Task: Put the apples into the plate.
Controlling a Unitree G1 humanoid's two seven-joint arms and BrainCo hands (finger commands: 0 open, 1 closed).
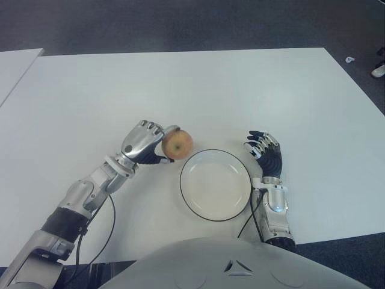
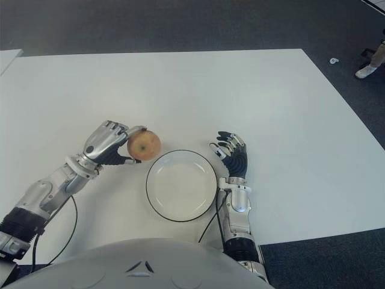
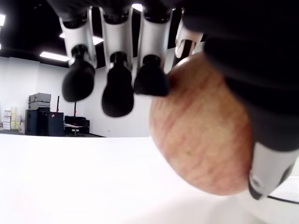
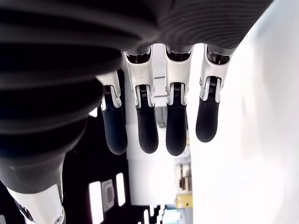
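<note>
One reddish-yellow apple [image 1: 177,144] is held in my left hand [image 1: 146,144], just left of the far-left rim of the white plate [image 1: 215,208]. The left wrist view shows the apple [image 3: 203,135] pinched between thumb and curled fingers [image 3: 150,79], a little above the white table. The plate has a dark rim and nothing lies in it. My right hand [image 1: 265,152] shows beside the plate's right edge, fingers [image 4: 175,126] loosely curled and holding nothing.
The white table [image 1: 198,90] stretches far beyond the plate. A second white table edge [image 1: 15,66] shows at the far left. Dark carpet lies past the table, with a shoe [image 1: 378,70] at the far right.
</note>
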